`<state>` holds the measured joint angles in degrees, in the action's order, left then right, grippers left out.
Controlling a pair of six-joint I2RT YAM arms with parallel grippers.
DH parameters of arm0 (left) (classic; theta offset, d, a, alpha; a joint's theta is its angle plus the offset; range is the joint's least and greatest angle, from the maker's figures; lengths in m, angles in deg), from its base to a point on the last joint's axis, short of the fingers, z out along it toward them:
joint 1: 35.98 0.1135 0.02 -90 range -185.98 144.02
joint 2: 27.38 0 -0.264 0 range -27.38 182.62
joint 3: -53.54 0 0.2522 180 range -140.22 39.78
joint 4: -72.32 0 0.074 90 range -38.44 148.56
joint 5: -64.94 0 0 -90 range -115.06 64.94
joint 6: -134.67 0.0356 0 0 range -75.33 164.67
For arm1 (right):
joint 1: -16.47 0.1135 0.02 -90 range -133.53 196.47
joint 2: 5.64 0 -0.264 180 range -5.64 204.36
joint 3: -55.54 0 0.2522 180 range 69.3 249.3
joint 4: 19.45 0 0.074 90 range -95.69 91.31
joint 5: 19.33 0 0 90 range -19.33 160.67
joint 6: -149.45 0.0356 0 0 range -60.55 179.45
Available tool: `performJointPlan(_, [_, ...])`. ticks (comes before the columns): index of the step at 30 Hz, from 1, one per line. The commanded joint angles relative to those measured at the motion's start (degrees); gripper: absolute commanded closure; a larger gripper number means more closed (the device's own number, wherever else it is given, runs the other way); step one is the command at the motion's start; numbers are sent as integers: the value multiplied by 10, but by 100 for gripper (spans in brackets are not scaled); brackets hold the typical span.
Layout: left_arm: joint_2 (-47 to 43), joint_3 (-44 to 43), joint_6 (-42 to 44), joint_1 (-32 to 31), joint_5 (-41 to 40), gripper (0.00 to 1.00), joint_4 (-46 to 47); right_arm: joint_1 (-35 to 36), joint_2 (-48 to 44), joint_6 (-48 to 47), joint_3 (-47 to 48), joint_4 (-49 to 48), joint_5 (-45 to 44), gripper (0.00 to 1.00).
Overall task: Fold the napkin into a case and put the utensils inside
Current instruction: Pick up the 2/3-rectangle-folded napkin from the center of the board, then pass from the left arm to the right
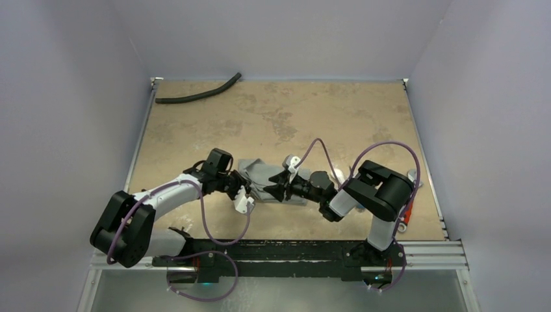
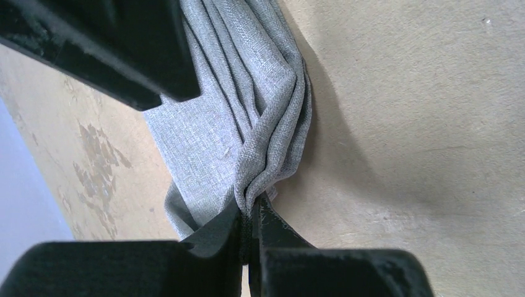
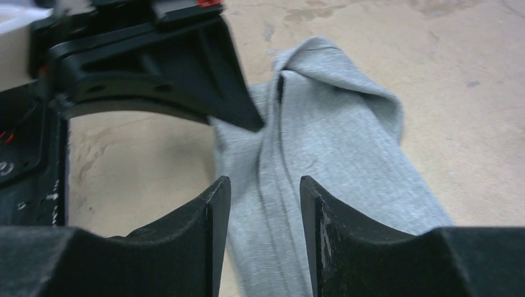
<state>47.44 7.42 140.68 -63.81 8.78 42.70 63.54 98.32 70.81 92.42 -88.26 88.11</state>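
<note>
The grey napkin (image 1: 260, 174) lies bunched in long folds at the middle of the table (image 1: 292, 110). At the napkin's near-left edge the left gripper (image 2: 251, 207) is clamped tight on a pinch of gathered folds, its arm stretched low with the elbow bent. From the napkin's right side the right gripper (image 3: 265, 185) reaches in low, jaws half apart above the cloth, gripping nothing. A black hose (image 1: 195, 96) lies well beyond the napkin, far left.
</note>
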Motion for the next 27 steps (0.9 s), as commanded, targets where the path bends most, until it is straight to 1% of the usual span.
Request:
performJointPlan(1, [6,-23,-32,-3,24,100,-6,39,-9,-68,-12,-62,-20,49])
performJointPlan(4, [7,-24,-34,-3,24,100,-6,65,-8,-96,-10,-63,-46,43])
performJointPlan(9, [10,-26,-33,-3,23,100,-9,100,6,-138,-4,-59,-92,41])
performJointPlan(10, [10,-27,-34,-3,24,100,-8,108,12,-141,-4,-64,-100,33])
performJointPlan(11, [10,-27,-34,-2,24,100,-9,114,19,-144,-4,-70,-111,30])
performJointPlan(12, [10,-28,-35,-3,24,100,-8,119,27,-147,-2,-76,-119,29])
performJointPlan(16, [11,-30,-36,-3,24,100,-11,143,60,-172,13,-85,-151,28])
performJointPlan(19, [11,-30,-38,-3,24,100,-13,157,88,-193,18,-110,-186,28])
performJointPlan(27, [13,-32,-36,-3,24,100,-15,202,163,-276,57,-183,-343,29])
